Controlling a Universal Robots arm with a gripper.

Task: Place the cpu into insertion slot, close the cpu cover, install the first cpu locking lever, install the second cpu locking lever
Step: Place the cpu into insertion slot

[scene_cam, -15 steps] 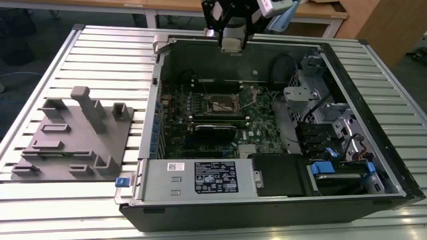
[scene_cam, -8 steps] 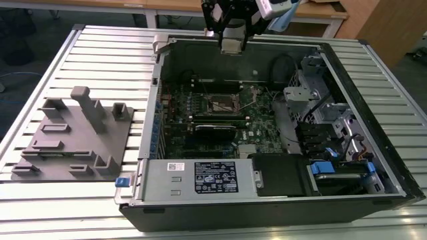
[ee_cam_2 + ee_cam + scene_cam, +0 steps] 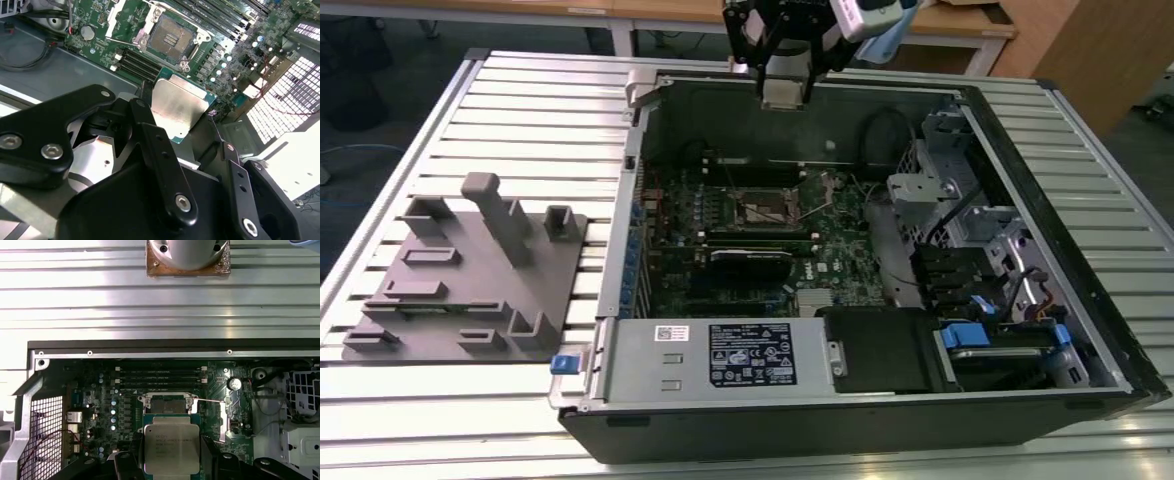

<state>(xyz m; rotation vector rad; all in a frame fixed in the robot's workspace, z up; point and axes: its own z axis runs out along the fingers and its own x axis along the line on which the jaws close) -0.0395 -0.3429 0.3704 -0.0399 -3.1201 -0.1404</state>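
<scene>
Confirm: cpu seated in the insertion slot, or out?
Out. In the first wrist view the gripper holds the cpu clear of the board; the insertion slot lies uncovered, its centre bare.

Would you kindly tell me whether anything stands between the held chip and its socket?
Nothing visible does. The flat square silver-grey cpu, held by the black fingers, hangs above the open black computer case; the square silver-rimmed insertion slot lies uncovered, dark centre exposed.
</scene>
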